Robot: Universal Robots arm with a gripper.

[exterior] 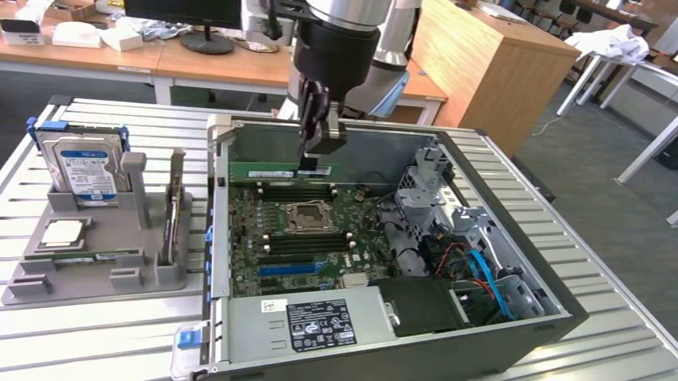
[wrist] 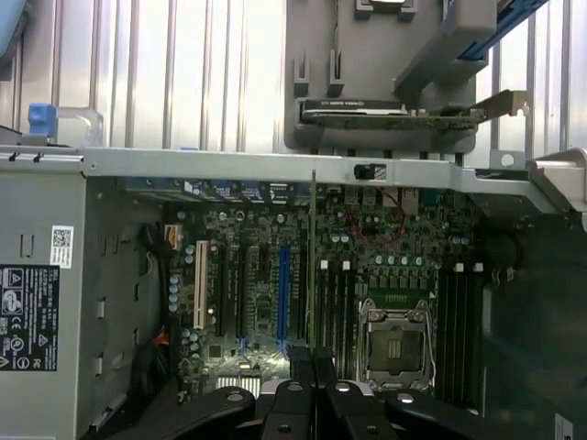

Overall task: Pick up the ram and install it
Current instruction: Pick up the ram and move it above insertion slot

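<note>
The gripper (exterior: 314, 165) is seen above the open computer case (exterior: 551, 305), its jaws drawn narrow and clamped on the top edge of the ram (exterior: 265, 170). In the exterior view the ram hangs directly below the fingers, clear of the motherboard (exterior: 265, 238). Its long axis is laid across the case, from the exterior view's left to its right. Most of the strip reaches out to the exterior view's left of the gripper. In the wrist view the ram (wrist: 314, 257) is met edge-on as a thin line running straight out from the gripper (wrist: 315, 362). It is held parallel to the black memory slots (wrist: 336, 302) beside the processor socket (wrist: 394, 341), and just to one side of them. The board is judged not yet seated. Which slot lies under it cannot be told.
</note>
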